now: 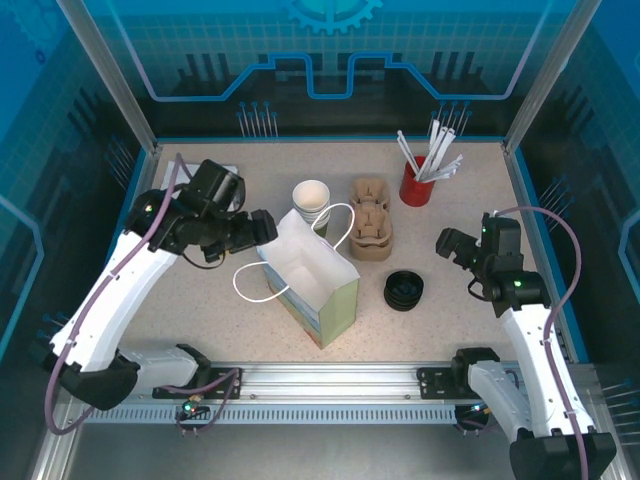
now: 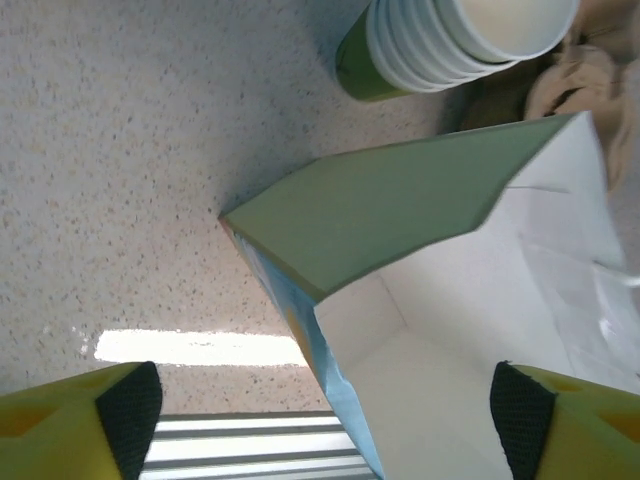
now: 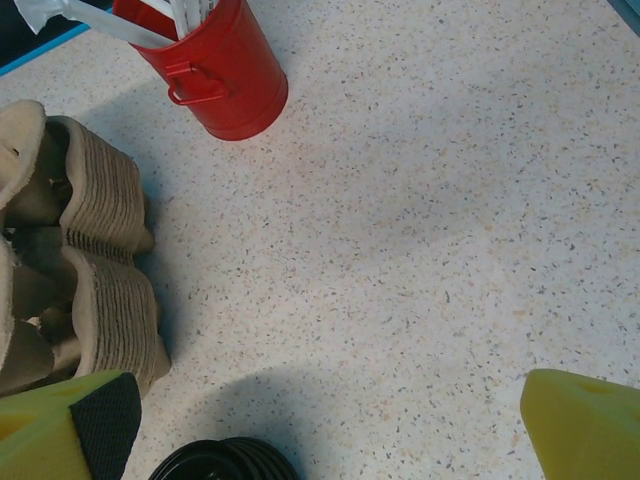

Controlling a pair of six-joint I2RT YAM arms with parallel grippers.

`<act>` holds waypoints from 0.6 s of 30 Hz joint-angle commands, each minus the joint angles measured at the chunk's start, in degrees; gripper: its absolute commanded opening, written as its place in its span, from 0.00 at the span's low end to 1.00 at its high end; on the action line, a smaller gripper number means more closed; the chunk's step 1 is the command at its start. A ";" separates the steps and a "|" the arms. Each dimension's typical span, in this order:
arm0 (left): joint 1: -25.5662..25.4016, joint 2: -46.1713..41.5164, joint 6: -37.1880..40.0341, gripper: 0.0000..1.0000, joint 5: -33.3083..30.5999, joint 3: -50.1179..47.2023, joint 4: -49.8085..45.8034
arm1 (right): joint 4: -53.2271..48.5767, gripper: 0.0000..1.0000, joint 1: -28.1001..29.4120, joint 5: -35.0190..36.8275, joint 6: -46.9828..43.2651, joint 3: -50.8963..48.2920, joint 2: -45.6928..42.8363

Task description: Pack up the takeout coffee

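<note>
At the middle of the bench (image 1: 190, 300) an open paper bag (image 1: 312, 278) is seen standing upright, white inside and green and pale blue outside, with white cord handles looped out at its far and near-left sides. Just behind the bag, the paper cups (image 1: 311, 199) are found nested in a stack on the bench; from the left wrist view their green outside, white inside and several pale rims (image 2: 455, 50) can be made out, close to the bag's far corner but not inside it. The black lids (image 1: 404, 290) are stacked to the right of the bag, apart from the cups and the bag.

The left end effector (image 1: 262, 228) is held at the bag's left edge, and its fingers (image 2: 128, 402) are spread wide, with the bag's open mouth seen between them and nothing gripped. The right end effector (image 1: 446, 244) is held above bare bench to the right of the lids; its fingers (image 3: 100, 418) are likewise spread wide, with nothing between them.

A stack of brown pulp carriers (image 1: 370, 220) is set between the cups and a red cup of white straws (image 1: 417, 184), which stands at the far right. From the right wrist view the carriers (image 3: 95, 270), the red cup (image 3: 220, 75) and the edge of the lids (image 3: 225, 463) are shown.
</note>
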 commanded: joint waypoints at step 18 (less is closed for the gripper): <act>-0.77 4.88 1.86 0.16 -5.10 1.11 -1.11 | -1.89 1.00 0.90 1.16 0.43 -1.06 -0.58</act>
